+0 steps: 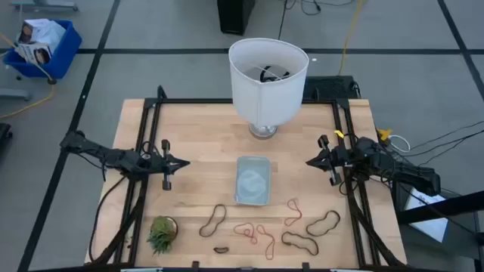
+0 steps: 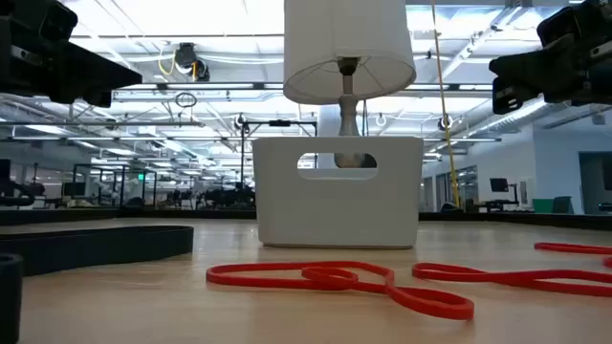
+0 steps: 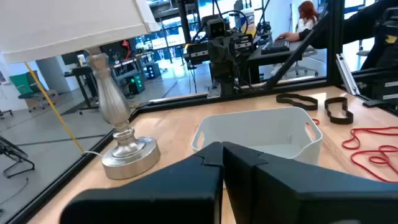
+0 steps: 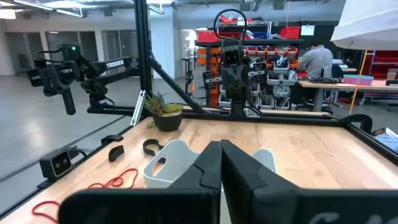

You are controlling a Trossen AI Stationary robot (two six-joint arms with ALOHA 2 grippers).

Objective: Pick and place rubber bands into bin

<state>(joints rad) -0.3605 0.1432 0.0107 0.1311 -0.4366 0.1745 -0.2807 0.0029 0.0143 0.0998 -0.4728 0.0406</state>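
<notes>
Since neither of my arms has gone down for a band yet, the step in hand is choosing one and reaching for it cleanly, and I place everything against the bin [image 1: 252, 180], which sits at the middle of the table and looks empty.

Far to the left of the bin my left gripper [image 1: 180, 162] hangs level with it above the wood, fingers pressed together and holding nothing. Before it drops, those fingers must come apart.

Left of the bin and nearer the front edge stands a small potted plant [image 1: 162, 233], which I should keep clear of. Between the plant and the bin lies a dark loop [image 1: 213, 219], with a short dark one [image 1: 221, 249] further forward. That dark loop is my left arm's natural first pick.

Just in front of the bin sprawl the red bands [image 1: 255, 234], tangled across each other, so pulling 1 may drag another along. I would take a free outer strand, pinching low against the table because these bands are thin and flat.

Behind the bin stands the white lamp [image 1: 268, 79]; carrying over the front wall avoids it.

Right of the bin lie another red loop [image 1: 293, 211] and 2 dark ones [image 1: 323, 222]. Far right, my right gripper [image 1: 311, 162] waits level with the bin, fingers closed together and empty.
</notes>
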